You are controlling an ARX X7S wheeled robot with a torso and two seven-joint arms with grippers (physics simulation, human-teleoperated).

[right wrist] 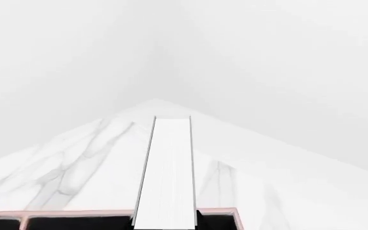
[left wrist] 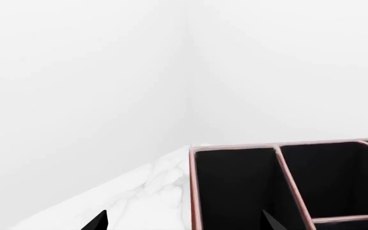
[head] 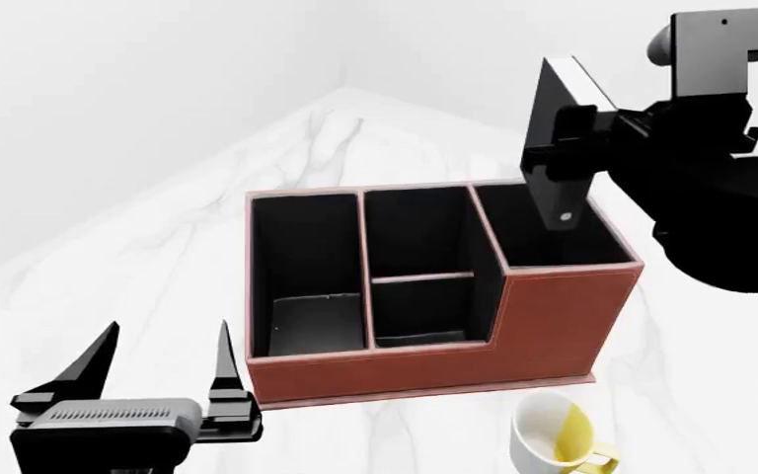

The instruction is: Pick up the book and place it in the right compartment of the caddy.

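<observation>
The reddish-brown caddy (head: 485, 341) stands on the marble table with its black sections open. My right gripper (head: 576, 133) is shut on the black book (head: 551, 148) and holds it upright, slightly tilted, with its lower end over the right compartment (head: 551, 237). In the right wrist view the book's white page edges (right wrist: 166, 177) run up the middle above the caddy's rim (right wrist: 63, 212). My left gripper (head: 169, 370) is open and empty at the front left, beside the caddy's left end. The left wrist view shows the caddy (left wrist: 280, 182) and my open left gripper (left wrist: 184, 221).
A white-and-yellow mug (head: 553, 439) lies on the table in front of the caddy's right end. The marble table (head: 155, 247) runs back to a far corner where white walls meet.
</observation>
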